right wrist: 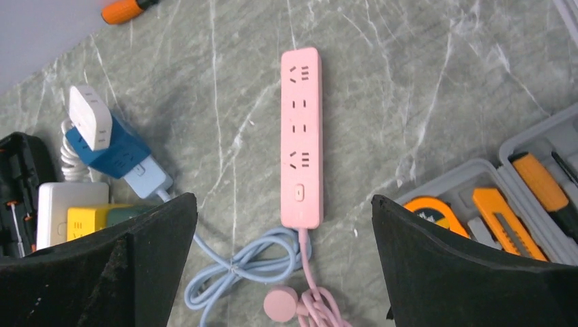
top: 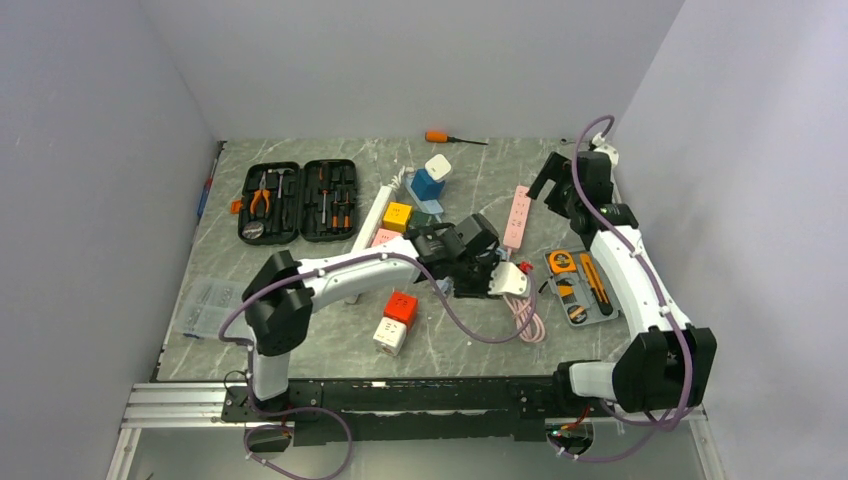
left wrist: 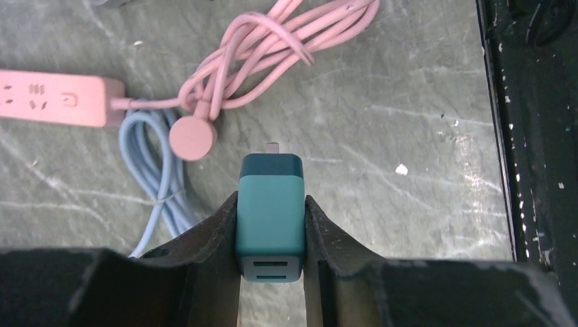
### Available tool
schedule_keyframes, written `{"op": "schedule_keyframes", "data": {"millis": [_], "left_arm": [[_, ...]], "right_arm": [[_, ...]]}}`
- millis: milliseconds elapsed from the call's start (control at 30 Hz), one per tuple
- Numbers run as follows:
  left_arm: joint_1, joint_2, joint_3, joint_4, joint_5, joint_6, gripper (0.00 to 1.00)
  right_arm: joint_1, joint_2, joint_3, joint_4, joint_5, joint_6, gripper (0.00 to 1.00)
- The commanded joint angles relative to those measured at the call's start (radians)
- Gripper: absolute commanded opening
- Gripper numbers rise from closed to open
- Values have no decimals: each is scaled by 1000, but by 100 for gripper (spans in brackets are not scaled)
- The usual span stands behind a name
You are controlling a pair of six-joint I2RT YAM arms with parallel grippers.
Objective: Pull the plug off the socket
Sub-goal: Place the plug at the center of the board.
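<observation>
Jaws of the left gripper (left wrist: 270, 204) are seen clamped on the teal plug (left wrist: 270, 225), one finger pressed against each of its long sides. The plug is held out of any socket, over a bare patch of the marbled table (left wrist: 409, 102), with a metal prong just visible at its far end. Whether it touches the surface cannot be told.

The pink power strip (right wrist: 300, 129) is found lying flat and well apart from the plug, all of its sockets unoccupied. Its pink cable (left wrist: 272, 41) is bundled in loops near the plug, ending in a round pink plug (left wrist: 193, 136) that rests on the table just beside a pale blue cable (left wrist: 160, 184).

Jaws of the right gripper (right wrist: 283, 204) are spread wide with nothing between them – they hang above the switch end of the pink strip.

Further out, a blue strip (right wrist: 109, 146) carrying a white adapter (right wrist: 90, 117) is seen left of the pink one in the right wrist view, an orange screwdriver (right wrist: 123, 9) at the far edge, and a grey tray (right wrist: 477, 174) of orange-handled tools to the right. A black tool case (top: 298, 200) lies open at the far left of the table
</observation>
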Motion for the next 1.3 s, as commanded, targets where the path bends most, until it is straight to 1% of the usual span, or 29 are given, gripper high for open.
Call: {"op": "schedule_keyframes", "data": {"millis": [0, 167, 467, 500, 533, 633, 767, 800, 833, 867, 1000, 1067, 1167, 1267], "left_arm": [[-41, 65, 33, 54, 31, -19, 0], [-78, 144, 44, 81, 30, -32, 0], [-83, 257, 111, 191, -23, -107, 0], [-83, 264, 114, 196, -21, -113, 3], [-84, 272, 116, 198, -21, -116, 9], [-84, 297, 116, 191, -19, -121, 40], [-83, 299, 74, 197, -4, -118, 71], [-83, 296, 67, 194, -1, -115, 81], [-84, 292, 62, 187, 6, -116, 94], [-83, 288, 58, 184, 9, -116, 99], [-67, 246, 87, 123, 0, -132, 99], [-36, 196, 115, 72, 29, -162, 99], [16, 80, 127, -7, 64, -182, 99], [71, -50, 104, -90, 97, -186, 99]], "right_arm": [[6, -56, -71, -33, 39, 32, 100], [0, -104, -108, -42, 63, 35, 100], [-5, -176, -155, -41, 86, 47, 100], [-7, -179, -159, -41, 87, 51, 100], [-7, -182, -164, -41, 86, 52, 100], [-8, -192, -177, -33, 78, 58, 100], [-10, -216, -188, -26, 75, 64, 100], [-9, -219, -187, -26, 76, 66, 100], [-10, -222, -186, -26, 75, 66, 100], [-10, -224, -184, -27, 73, 66, 100], [-10, -235, -178, -33, 66, 62, 100], [-11, -243, -175, -36, 65, 59, 100], [-7, -249, -169, -38, 48, 55, 100], [11, -245, -171, -35, 33, 50, 100]]}}
